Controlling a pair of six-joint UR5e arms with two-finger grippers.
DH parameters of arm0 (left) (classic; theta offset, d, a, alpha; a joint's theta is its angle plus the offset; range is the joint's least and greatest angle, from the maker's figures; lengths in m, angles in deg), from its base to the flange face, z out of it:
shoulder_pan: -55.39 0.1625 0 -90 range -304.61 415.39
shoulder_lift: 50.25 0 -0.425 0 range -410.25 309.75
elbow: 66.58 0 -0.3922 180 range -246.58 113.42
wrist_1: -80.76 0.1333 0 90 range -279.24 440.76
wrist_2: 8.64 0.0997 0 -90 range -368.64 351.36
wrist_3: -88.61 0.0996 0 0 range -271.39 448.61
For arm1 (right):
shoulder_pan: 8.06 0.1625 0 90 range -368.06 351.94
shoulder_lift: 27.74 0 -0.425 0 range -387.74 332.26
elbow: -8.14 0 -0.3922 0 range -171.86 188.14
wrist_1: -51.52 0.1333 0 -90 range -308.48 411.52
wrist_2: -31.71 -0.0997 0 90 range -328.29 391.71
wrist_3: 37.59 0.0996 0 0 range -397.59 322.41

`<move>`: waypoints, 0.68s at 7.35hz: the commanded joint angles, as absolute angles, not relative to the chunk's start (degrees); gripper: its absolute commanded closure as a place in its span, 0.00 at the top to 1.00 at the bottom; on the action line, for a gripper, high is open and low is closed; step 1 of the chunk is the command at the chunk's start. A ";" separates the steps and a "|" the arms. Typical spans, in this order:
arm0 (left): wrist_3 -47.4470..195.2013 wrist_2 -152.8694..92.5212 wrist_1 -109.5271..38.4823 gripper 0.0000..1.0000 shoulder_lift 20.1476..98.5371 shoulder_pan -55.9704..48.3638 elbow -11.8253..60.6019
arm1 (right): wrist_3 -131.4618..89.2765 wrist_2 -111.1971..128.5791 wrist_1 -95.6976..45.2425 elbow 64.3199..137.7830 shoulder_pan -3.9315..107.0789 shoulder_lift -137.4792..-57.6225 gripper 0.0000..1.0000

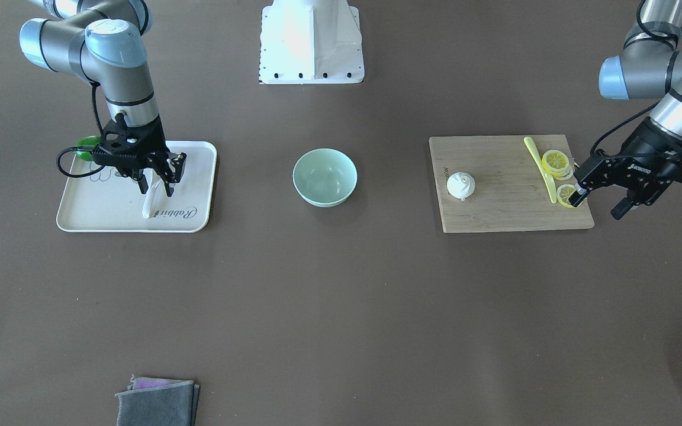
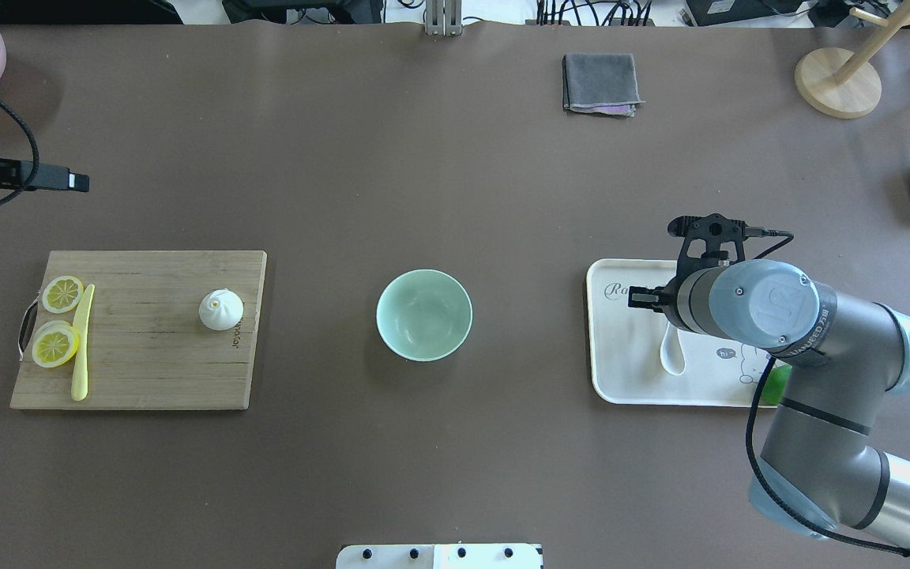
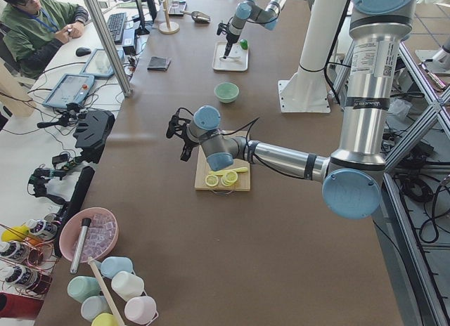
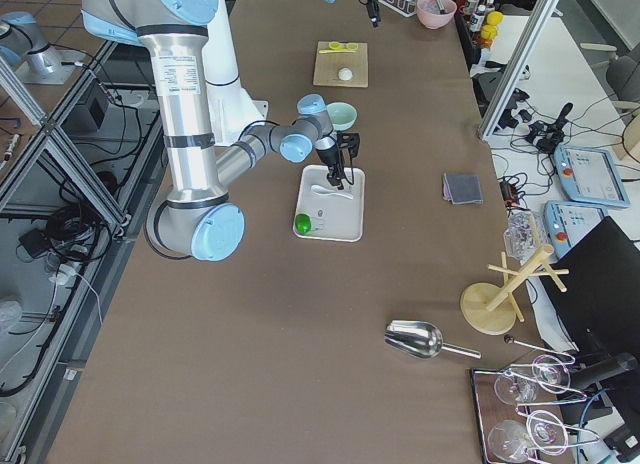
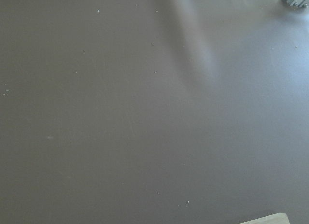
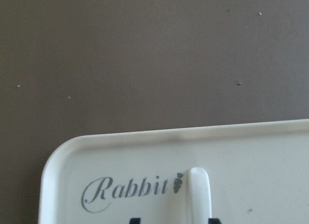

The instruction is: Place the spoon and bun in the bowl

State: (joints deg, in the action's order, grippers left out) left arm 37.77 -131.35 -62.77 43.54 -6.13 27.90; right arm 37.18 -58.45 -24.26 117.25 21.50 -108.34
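The brown desk (image 2: 455,158) carries a wooden board (image 2: 155,371) on the robot's left and a white tray (image 2: 629,379) on its right. The mint bowl (image 2: 423,314) stands on the bare desk between them, well apart from both.

The right arm reaches down over the tray. The right hand (image 1: 156,188) points down at a slight tilt with its fingers parted to either side of the spoon's handle. In the wrist view a gap shows on one side of the handle, so the hand is not clamped on it. The left hand (image 1: 597,207) hangs above the desk off the board's outer end, tilted, with its fingers spread wide and nothing between them. Its wrist camera sees mostly bare desk and one corner of the board.

A folded grey cloth (image 2: 599,83) lies on the operators' side of the desk.

The spoon (image 2: 671,357) lies flat on the tray, scoop toward the robot. Its handle tip is near the word "Rabbit" at the tray's far edge. A thin yellow-green stick (image 2: 81,340) lies along the board's outer end, just beside two lemon slices (image 2: 56,346).

The bun (image 2: 220,309) sits upright on the board near the edge that faces the bowl. A small green object (image 2: 775,383) shows at the tray's robot-side corner, partly hidden by the arm.
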 commanded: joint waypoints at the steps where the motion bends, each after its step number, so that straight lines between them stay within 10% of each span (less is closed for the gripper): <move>1: 37.89 -131.34 -62.77 0.98 43.62 -6.13 27.90 | 36.23 -58.38 -23.45 117.13 21.39 -110.08 0.54; 5: 38.16 -131.34 -62.86 0.98 43.44 -6.04 27.90 | 37.03 -56.28 -21.88 115.82 20.16 -110.62 0.52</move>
State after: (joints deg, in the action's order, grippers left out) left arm 38.03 -131.34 -62.83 43.51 -6.08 27.90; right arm 36.77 -57.75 -22.42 116.62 20.80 -110.55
